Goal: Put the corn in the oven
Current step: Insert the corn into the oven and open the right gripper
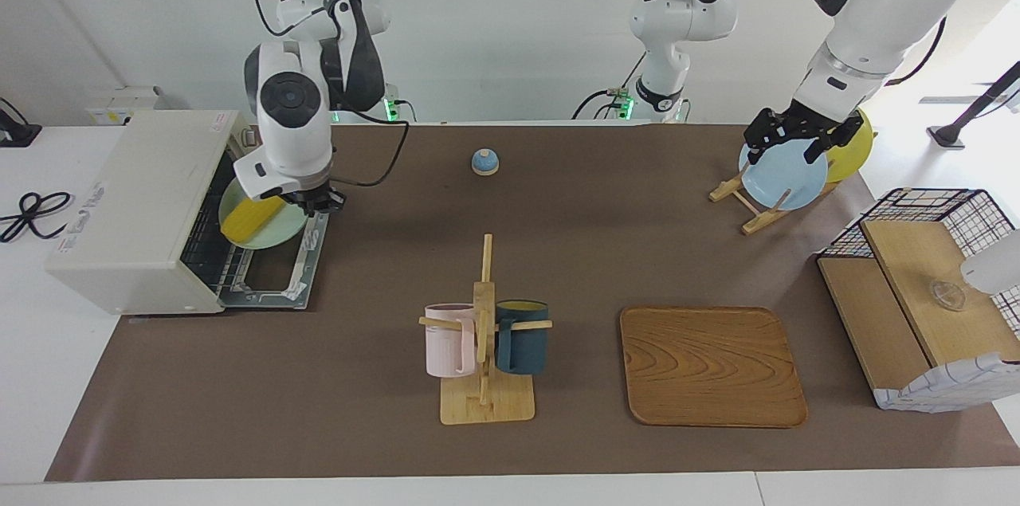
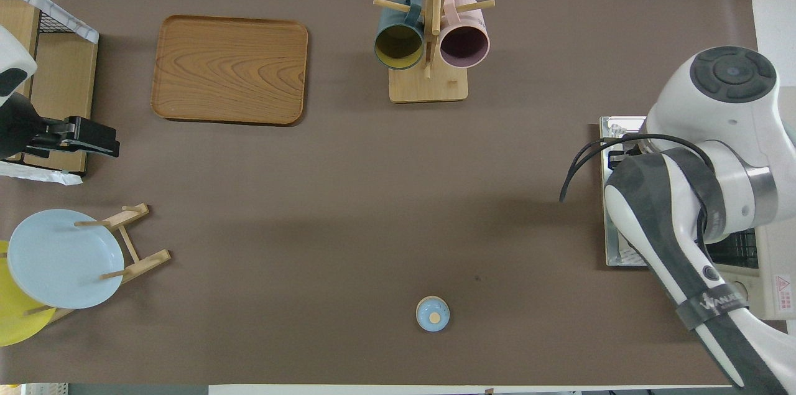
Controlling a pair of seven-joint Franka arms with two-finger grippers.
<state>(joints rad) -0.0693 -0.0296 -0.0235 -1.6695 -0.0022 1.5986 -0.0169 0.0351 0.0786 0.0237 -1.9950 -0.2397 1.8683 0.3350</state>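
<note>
Oven (image 1: 135, 211) door down at nine o'clock: right gripper (image 1: 312, 202) clamped on green plate (image 1: 267, 229) carrying corn (image 1: 251, 219). Left gripper (image 1: 797, 138) wide, empty.

Wooden tray (image 1: 712, 365) beside mug rack (image 1: 484, 347).

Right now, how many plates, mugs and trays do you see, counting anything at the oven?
Plates: 3 (light blue plate, yellow plate, pale green plate carrying the corn at the oven)
Mugs: 2 (pink mug, dark teal mug)
Trays: 1 (wooden tray)
Total: 6
</note>
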